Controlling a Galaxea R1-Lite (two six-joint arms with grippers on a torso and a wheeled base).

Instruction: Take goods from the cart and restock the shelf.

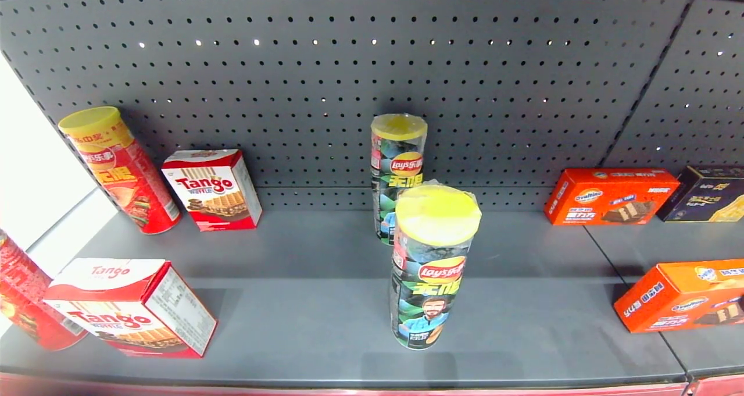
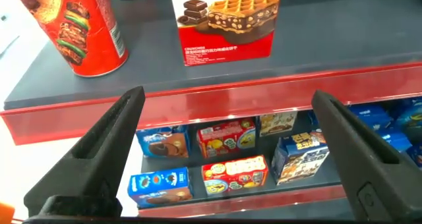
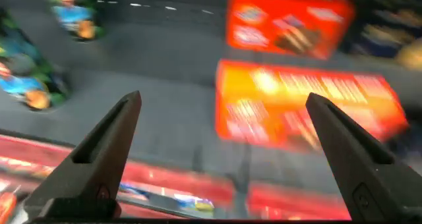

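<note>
The left gripper and the right gripper hang just in front of the grey shelf, each with its fingers spread wide and nothing between them. Near the shelf's front edge the front chip can stands upright, with a wafer box well off to its left and an orange box well off to its right. The can is probably a light, stiff tube under slick film, tall and easily tipped, so it is best taken around mid-body. The rear chip can stands just behind it, close to the pegboard back wall.
</note>
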